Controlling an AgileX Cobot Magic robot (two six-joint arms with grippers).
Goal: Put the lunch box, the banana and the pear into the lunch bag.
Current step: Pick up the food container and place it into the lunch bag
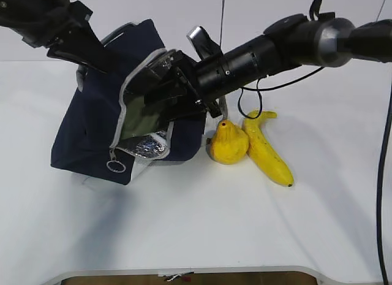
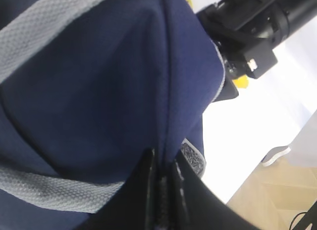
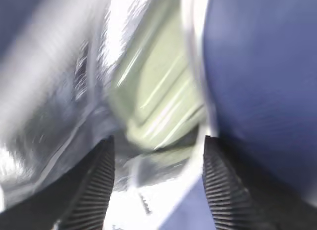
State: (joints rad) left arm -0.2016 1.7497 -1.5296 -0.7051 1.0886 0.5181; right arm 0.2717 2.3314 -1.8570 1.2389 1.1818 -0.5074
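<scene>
The lunch bag (image 1: 92, 125) lies tipped on the white table (image 1: 202, 230), its mouth facing the middle with the foil lining showing. The left hand (image 2: 163, 190) is pressed together on the bag's dark blue cloth along a seam, gripping its upper side. The right hand (image 3: 156, 185) is at the mouth of the bag, its two ribbed fingers (image 3: 96, 185) spread apart, and just past them inside the lining sits the lunch box (image 3: 158, 106) with its pale green lid; the wrist view is blurred, so it seems the fingers do not touch it. The pear (image 1: 228, 143) and banana (image 1: 266, 153) lie touching on the table, just right of the bag.
</scene>
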